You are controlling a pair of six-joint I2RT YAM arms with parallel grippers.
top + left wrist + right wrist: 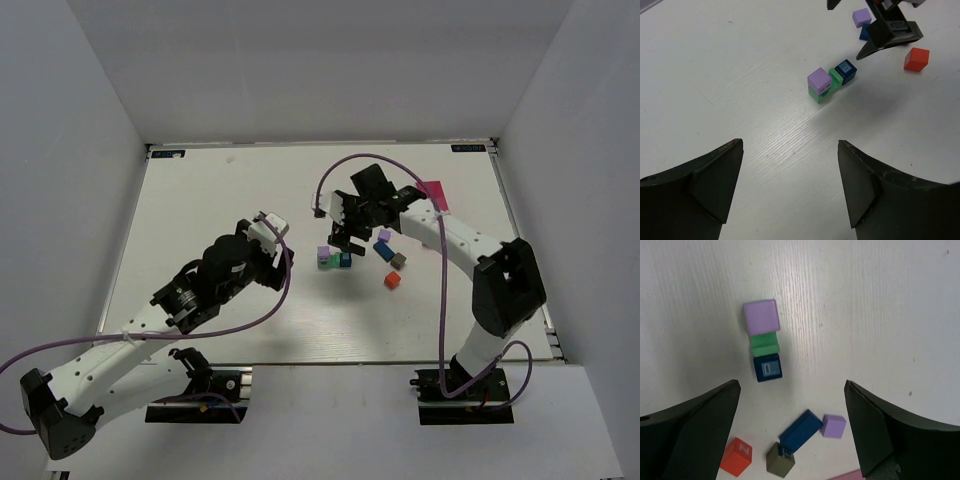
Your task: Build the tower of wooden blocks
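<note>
Each wrist view cuts its own fingers off at the lower edge, so only the dark tips of the left gripper [790,145] and the right gripper [791,386] show. From overhead the left fingertips are lost against the dark wrist. A pink box [433,190] is partly hidden behind the right forearm. The wood block tower [826,82] is a purple cube on a green one, with another green and a dark blue cube touching in a row beside it; whether more lies beneath cannot be told. The left arm stretches low and forward over the table [220,190], wrist aimed at the cluster. The right arm arches up from its base and bends back toward the middle, pointing down. Both pairs of fingers are spread wide, holding and touching nothing. The tower lies well beyond the left fingertips, toward the right-hand finger. It lies just beyond the right gripper's tips, nearer the left-hand finger. A red cube [736,456], grey-brown cube [780,460], blue block [800,430] and small purple cube [833,425] lie between the right fingers.
</note>
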